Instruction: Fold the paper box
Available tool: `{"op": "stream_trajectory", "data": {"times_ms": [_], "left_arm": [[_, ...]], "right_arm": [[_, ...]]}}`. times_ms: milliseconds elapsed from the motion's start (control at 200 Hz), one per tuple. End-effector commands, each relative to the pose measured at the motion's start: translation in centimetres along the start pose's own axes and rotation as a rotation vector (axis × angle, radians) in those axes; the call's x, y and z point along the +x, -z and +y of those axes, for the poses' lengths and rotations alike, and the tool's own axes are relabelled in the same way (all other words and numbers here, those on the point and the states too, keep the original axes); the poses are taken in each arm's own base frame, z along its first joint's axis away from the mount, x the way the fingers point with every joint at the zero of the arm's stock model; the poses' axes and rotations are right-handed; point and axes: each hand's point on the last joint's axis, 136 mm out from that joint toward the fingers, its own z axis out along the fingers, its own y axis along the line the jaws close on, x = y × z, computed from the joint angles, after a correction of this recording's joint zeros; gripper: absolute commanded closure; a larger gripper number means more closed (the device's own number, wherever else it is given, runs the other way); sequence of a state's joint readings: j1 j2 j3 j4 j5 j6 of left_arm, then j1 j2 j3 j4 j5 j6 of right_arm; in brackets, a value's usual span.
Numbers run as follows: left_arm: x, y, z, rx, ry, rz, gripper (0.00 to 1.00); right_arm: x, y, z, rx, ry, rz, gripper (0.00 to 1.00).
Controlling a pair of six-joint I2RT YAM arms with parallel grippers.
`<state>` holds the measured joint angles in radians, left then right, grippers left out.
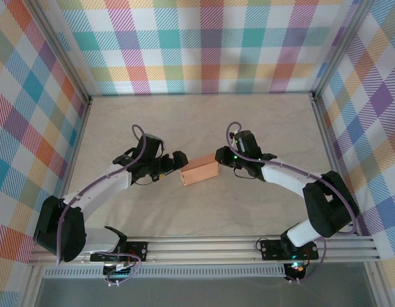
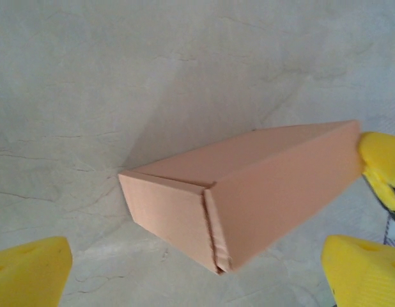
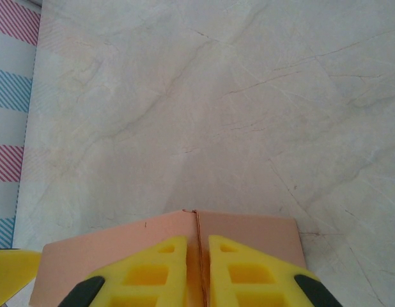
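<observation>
paper box [image 1: 199, 171] mid-frame, pinched from the right

matte salmon card with creased edges, it lies closed on the veined, stone-look table [image 1: 185, 121]. the right gripper [image 1: 221, 155] pinches its end seam. the left gripper [image 1: 179, 161] gapes wide beside the other end. plaid walls [image 1: 204, 45] surround.

The pale marbled table [image 1: 204, 115] carried a single salmon-orange box [image 1: 199, 171], folded shut, about midway between left and right.

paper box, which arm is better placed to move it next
Right, probably: the right end effector is shut on one end of the paper box, while the left end effector stands open and grips nothing.
</observation>
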<state>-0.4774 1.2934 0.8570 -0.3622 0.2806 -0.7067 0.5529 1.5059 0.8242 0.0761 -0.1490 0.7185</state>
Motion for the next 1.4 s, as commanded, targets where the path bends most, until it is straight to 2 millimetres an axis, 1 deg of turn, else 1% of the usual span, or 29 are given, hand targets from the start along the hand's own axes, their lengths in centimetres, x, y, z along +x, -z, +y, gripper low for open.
{"op": "stream_trajectory", "data": {"times_ms": [0, 50, 135, 150, 185, 245, 340, 400, 465, 500, 555, 640, 675, 710, 765, 880, 910, 990, 1080, 1140, 1180, 1235, 1285, 1395], "left_arm": [[1.0, 0.4, -1.0, 0.068, -0.003, 0.028, 0.0], [1.4, 0.2, -0.7, 0.077, 0.015, 0.034, 0.01], [2.3, -0.3, 0.5, 0.064, 0.031, 0.044, 0.1], [1.9, -0.3, 0.1, 0.084, 0.026, 0.027, 0.12], [2.0, -0.5, 0.3, 0.09, 0.028, 0.022, 0.15], [2.2, -0.9, 0.7, 0.087, 0.04, 0.02, 0.21], [2.7, -1.6, 1.5, 0.063, 0.043, 0.044, 0.26], [3.1, -2.1, 2.4, 0.035, 0.056, 0.054, 0.33], [3.4, -2.4, 3.2, 0.011, 0.067, 0.065, 0.42], [3.6, -2.6, 3.7, -0.002, 0.075, 0.072, 0.44], [3.7, -2.7, 3.8, -0.007, 0.074, 0.078, 0.48], [3.8, -2.8, 3.9, -0.012, 0.068, 0.084, 0.58], [3.8, -2.8, 3.9, -0.014, 0.066, 0.087, 0.65], [3.8, -2.7, 3.8, -0.014, 0.061, 0.088, 0.68], [3.6, -2.6, 3.3, 0.002, 0.05, 0.086, 0.66], [2.4, -1.5, 1.6, 0.037, 0.01, 0.058, 0.48], [2.0, -1.2, 1.1, 0.043, -0.002, 0.048, 0.45], [0.9, -0.7, -0.2, 0.072, -0.031, 0.026, 0.4], [0.4, -0.9, -0.3, 0.073, -0.026, 0.026, 0.35], [0.0, -1.1, -0.6, 0.09, -0.019, 0.018, 0.33], [-0.2, -1.3, -0.8, 0.1, -0.014, 0.018, 0.33], [-0.3, -1.8, -0.5, 0.085, -0.005, 0.024, 0.34], [-0.2, -2.3, 0.0, 0.069, 0.002, 0.035, 0.39], [0.3, -3.3, 1.1, 0.05, 0.027, 0.05, 0.54]], "right_arm": [[2.6, -0.3, -3.1, 0.099, -0.018, 0.069, 0.86], [2.5, -0.3, -3.0, 0.097, -0.017, 0.067, 0.86], [2.6, -0.3, -3.1, 0.097, -0.017, 0.068, 0.86], [2.6, -0.3, -3.1, 0.098, -0.018, 0.069, 0.86], [2.6, -0.3, -3.1, 0.097, -0.016, 0.069, 0.86], [2.8, -0.4, -3.2, 0.098, -0.017, 0.073, 0.86], [2.8, -0.4, -3.2, 0.095, -0.017, 0.074, 0.86], [2.7, -0.4, -3.1, 0.094, -0.016, 0.071, 0.86], [2.6, -0.3, -3.0, 0.093, -0.012, 0.07, 0.86], [2.6, -0.2, -3.0, 0.095, -0.01, 0.07, 0.86], [2.6, -0.1, -3.0, 0.094, -0.007, 0.069, 0.86], [2.6, -0.1, -3.0, 0.096, -0.006, 0.067, 0.86], [2.6, -0.1, -3.0, 0.095, -0.006, 0.067, 0.86], [2.6, -0.1, -3.0, 0.094, -0.005, 0.067, 0.85], [2.6, 0.0, -2.9, 0.092, -0.002, 0.066, 0.85], [2.5, 0.0, -2.9, 0.091, 0.001, 0.067, 0.85], [2.5, -0.1, -2.9, 0.091, 0.002, 0.067, 0.85], [2.6, -0.1, -2.9, 0.092, 0.001, 0.069, 0.84], [2.6, -0.1, -2.9, 0.09, 0.002, 0.07, 0.84], [2.7, -0.1, -3.0, 0.091, 0.001, 0.071, 0.84], [2.7, 0.0, -3.0, 0.091, 0.004, 0.07, 0.84], [2.6, 0.1, -3.0, 0.095, 0.005, 0.068, 0.84], [2.6, 0.1, -3.0, 0.099, 0.008, 0.067, 0.84], [2.6, 0.2, -3.1, 0.103, 0.012, 0.066, 0.84]]}}
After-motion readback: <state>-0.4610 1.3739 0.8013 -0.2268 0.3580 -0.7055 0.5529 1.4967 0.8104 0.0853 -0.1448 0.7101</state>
